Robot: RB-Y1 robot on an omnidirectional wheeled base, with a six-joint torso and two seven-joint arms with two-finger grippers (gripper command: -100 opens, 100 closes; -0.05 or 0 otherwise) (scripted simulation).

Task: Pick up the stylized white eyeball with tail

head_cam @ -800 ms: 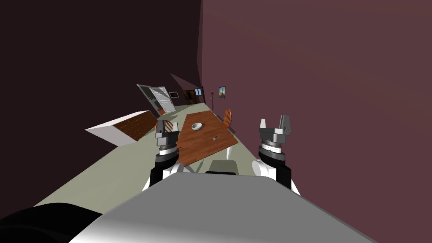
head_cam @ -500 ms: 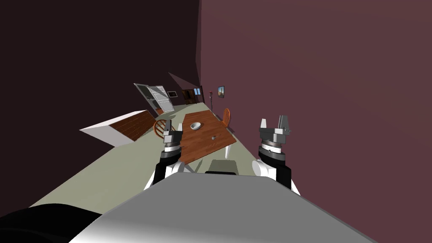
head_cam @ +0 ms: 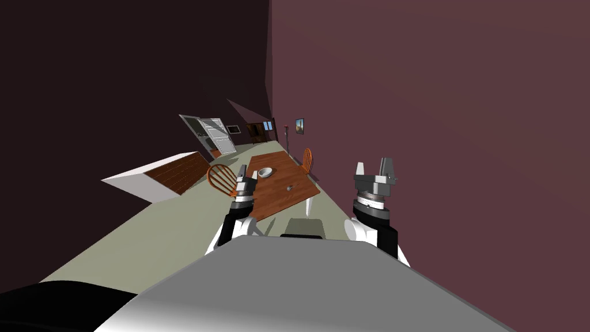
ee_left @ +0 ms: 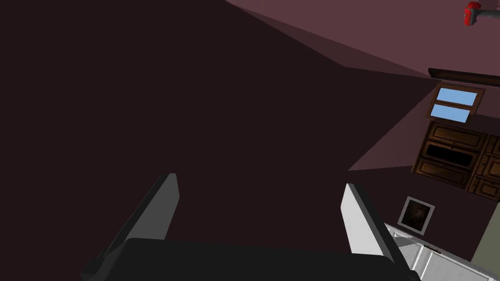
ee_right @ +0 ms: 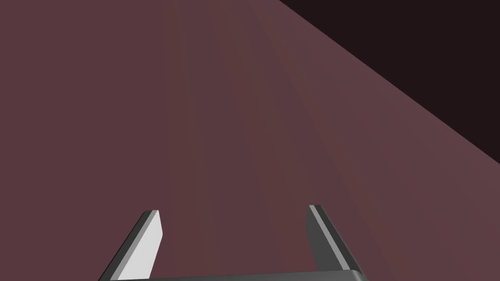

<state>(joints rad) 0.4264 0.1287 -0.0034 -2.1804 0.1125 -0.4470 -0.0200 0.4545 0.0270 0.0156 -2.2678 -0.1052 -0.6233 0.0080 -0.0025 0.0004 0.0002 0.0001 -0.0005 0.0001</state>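
The small pale grey thing (head_cam: 291, 188) I take for the eyeball lies on the near half of the brown wooden bench (head_cam: 276, 199). It sits apart from the white bowl (head_cam: 265, 172) further back and is too small to show its tail. The left end effector (head_cam: 248, 172) is released and empty. It is raised over the bench's left edge beside a spindle-back chair (head_cam: 220, 177), and its wrist view (ee_left: 259, 205) looks at dark wall rather than at the bench. My judgement is that it is carried high to clear the chair and the bench edge, and is not yet aimed. The right end effector (head_cam: 373, 167) is also released and empty (ee_right: 232, 229). It is held up near the maroon wall, probably parked out of the way. The eyeball looks well apart from both, so the approach is not finished. The left wrist must next tip down toward it.
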